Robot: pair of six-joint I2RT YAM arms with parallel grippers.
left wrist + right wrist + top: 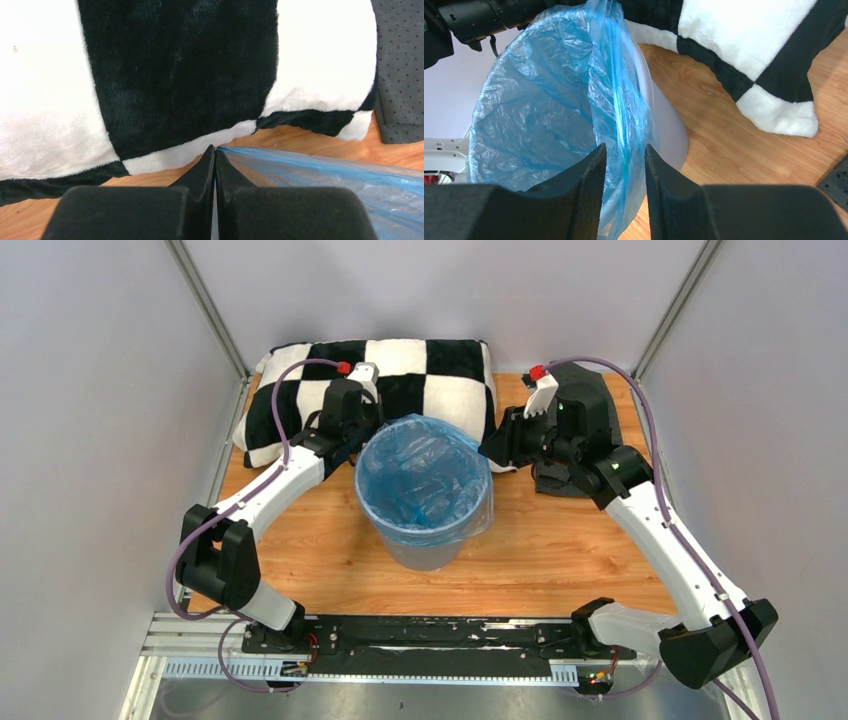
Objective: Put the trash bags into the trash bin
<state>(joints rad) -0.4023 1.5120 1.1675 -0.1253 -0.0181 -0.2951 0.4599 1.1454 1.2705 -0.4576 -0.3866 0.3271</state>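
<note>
The light-grey trash bin (425, 552) stands mid-table with the light-blue trash bag (420, 480) lining it, its edge draped over the rim. My left gripper (362, 445) is at the bin's far-left rim. In the left wrist view it (215, 150) is shut on the bag's edge (325, 170), which stretches off to the right. My right gripper (492, 450) is at the far-right rim. In the right wrist view it (625, 147) is open, its fingers straddling a fold of the bag (549, 100) over the bin wall (669, 130).
The black-and-white checkered pillow (420, 365) lies right behind the bin and fills the left wrist view (175, 75). The dark grey dotted mat (610, 405) lies at the back right under my right arm. Grey enclosure walls stand on three sides.
</note>
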